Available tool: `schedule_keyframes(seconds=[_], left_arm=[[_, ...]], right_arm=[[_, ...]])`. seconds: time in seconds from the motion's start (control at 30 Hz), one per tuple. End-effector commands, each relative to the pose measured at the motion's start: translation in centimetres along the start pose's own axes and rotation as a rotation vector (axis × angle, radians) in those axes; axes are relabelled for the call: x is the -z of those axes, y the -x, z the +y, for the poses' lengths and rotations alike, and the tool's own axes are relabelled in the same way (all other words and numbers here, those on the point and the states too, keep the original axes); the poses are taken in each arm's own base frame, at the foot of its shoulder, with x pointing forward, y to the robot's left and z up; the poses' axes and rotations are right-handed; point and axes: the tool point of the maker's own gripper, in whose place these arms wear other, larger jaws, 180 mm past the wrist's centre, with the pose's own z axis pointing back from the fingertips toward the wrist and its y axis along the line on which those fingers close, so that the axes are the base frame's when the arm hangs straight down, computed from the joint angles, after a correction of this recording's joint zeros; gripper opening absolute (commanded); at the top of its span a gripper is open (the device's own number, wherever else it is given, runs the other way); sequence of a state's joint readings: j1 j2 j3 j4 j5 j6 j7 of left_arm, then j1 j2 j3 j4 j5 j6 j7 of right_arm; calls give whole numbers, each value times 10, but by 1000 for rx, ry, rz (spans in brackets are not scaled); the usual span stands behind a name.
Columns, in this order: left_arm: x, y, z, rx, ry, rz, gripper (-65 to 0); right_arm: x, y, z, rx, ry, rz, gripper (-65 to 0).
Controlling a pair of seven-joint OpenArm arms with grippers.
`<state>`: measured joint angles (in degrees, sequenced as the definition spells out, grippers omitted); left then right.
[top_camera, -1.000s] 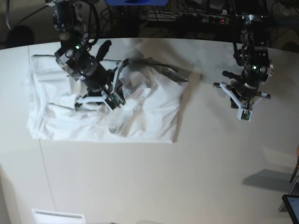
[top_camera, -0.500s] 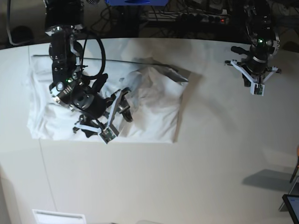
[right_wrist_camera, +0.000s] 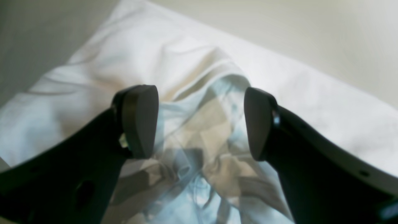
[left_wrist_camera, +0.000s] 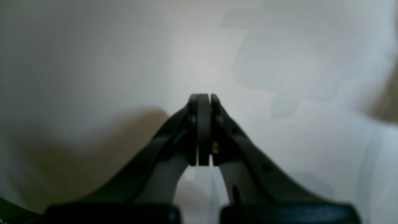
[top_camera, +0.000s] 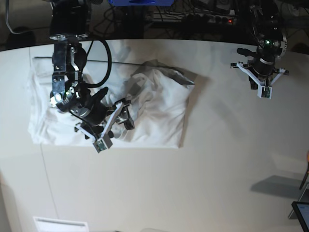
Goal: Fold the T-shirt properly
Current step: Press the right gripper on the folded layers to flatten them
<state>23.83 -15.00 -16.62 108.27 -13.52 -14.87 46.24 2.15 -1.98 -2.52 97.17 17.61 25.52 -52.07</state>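
Note:
The white T-shirt (top_camera: 159,104) lies on the left part of the table (top_camera: 217,159), partly folded, with a rumpled heap of cloth in its middle. My right gripper (top_camera: 124,118) hovers over its front half, jaws wide open and nothing between them. The right wrist view shows the wrinkled folds of the T-shirt (right_wrist_camera: 199,93) between and below the spread fingers of the right gripper (right_wrist_camera: 199,121). Far off at the back right, my left gripper (top_camera: 261,91) hangs over bare table. Seen in the left wrist view, the left gripper (left_wrist_camera: 203,99) is shut and empty.
Cables and a power strip (top_camera: 212,19) run behind the table's far edge. A white label (top_camera: 60,224) lies at the front left. A dark screen corner (top_camera: 301,212) pokes in at the front right.
The right gripper opened and let go of the raised fold, which dropped onto the shirt; that arm slid toward the front edge. The left arm moved back toward the far right.

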Motion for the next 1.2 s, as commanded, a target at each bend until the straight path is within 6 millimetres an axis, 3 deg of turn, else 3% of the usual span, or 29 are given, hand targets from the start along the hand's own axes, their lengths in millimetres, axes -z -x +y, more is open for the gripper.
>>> schedule_keyframes(seconds=[0.0, 0.43, 0.5, 0.67, 0.73, 1.03, 1.17], left_arm=[[-3, -12, 6, 8, -16, -40, -650], [-2, -10, 8, 11, -22, -34, -650], [-2, -10, 8, 11, -22, -34, -650], [-2, -10, 8, 11, -22, -34, -650], [-2, -10, 8, 11, -22, -34, -650], [-2, -10, 8, 11, -22, -34, -650], [-2, -9, 8, 11, -22, -31, -650]], right_arm=[[-2, -19, 0, -12, -4, -53, -236], [20, -15, 10, 46, -49, -26, -242], [21, -17, 10, 44, -49, -28, -300], [24, -23, 6, 41, -47, -30, -570], [27, -21, 6, 46, -50, -21, -631], [30, -37, -1, 27, -43, -39, -635], [26, -47, -15, -4, -17, -43, -635]])
